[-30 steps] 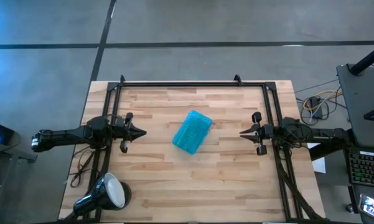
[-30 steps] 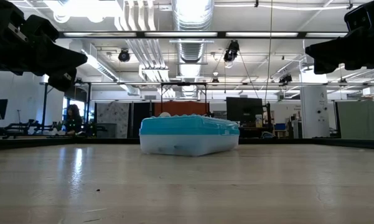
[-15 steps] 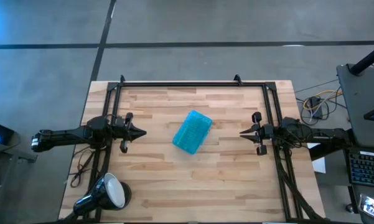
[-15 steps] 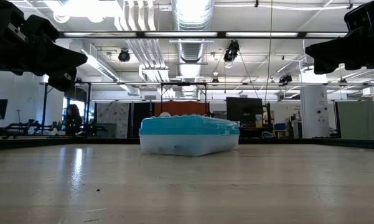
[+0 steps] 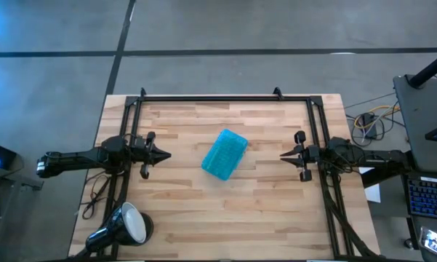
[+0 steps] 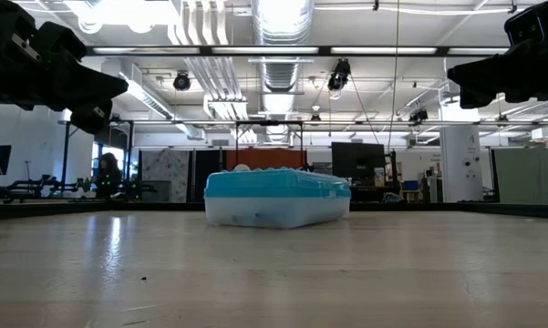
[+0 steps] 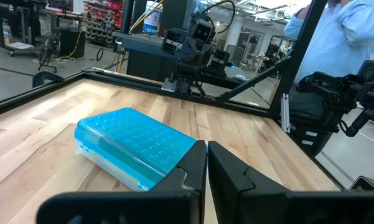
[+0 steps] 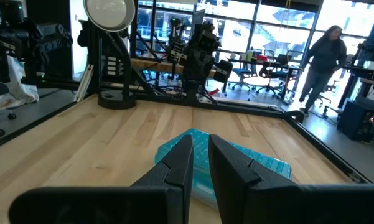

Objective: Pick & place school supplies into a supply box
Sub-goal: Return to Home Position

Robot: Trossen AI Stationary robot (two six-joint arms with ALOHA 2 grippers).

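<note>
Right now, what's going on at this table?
Nothing is being handled. The turquoise supply box lies closed in the middle of the table, with no loose supplies in sight. The left hand and the right hand hang above the table on either side, each pointing at the box, fingers together, holding nothing. A desk lamp sits at one corner.

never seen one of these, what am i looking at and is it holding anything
These are two robot arms at a table. One picture looks straight down, one looks level across the tabletop, and two come from cameras on the arms' wrists. The left gripper and right gripper hang at opposite sides, both shut, holding nothing. Between them lies a closed turquoise pencil box, touched by neither. A desk lamp sits at a corner on the left arm's side. A person stands in the room beyond.
</note>
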